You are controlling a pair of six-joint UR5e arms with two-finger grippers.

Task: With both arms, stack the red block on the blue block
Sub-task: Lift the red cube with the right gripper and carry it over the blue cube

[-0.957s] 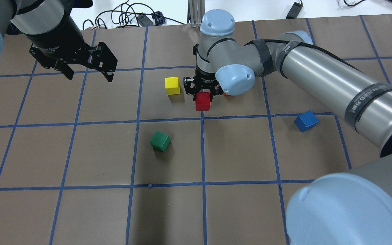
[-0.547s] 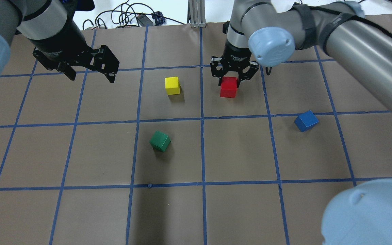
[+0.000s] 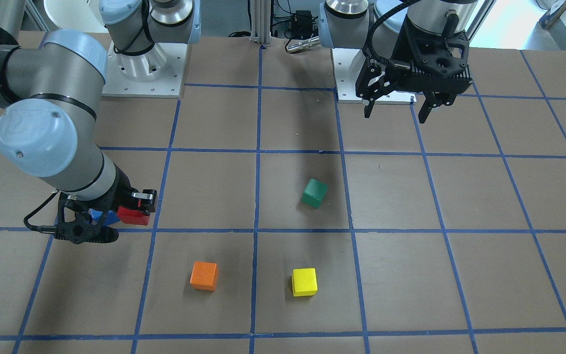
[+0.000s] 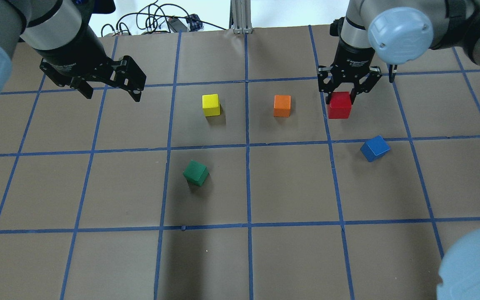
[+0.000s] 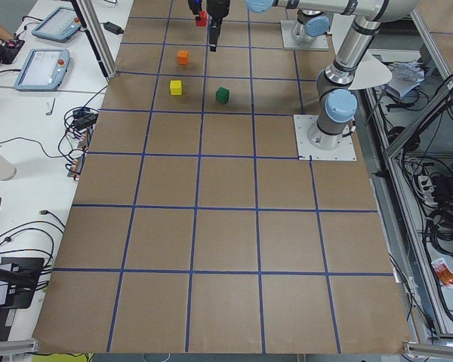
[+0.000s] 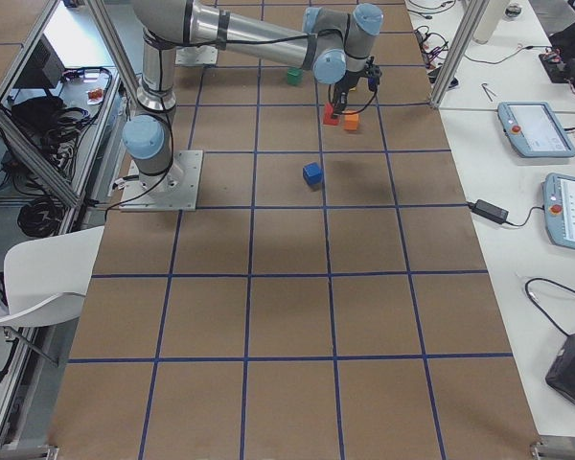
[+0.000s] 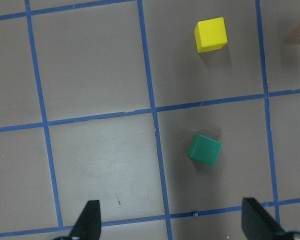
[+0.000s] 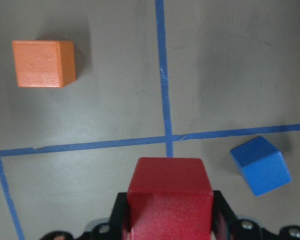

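The right claw [image 4: 341, 98] is clenched on the red block [image 4: 339, 109], gripping two opposite sides and holding it above the worktop [image 4: 290, 183]. The blue block [image 4: 375, 148] lies on the worktop, askew to the grid lines, apart from the red block and nearer the robot. The orange cube [image 4: 282, 105] sits on the red block's other side. The left claw [image 4: 111, 94] hangs released, over the far side from the yellow cube [image 4: 211, 104] and green cube [image 4: 196, 172].

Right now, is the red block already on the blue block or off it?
Off. The right hand holds the red block, and the blue block lies apart on the table with nothing on it.
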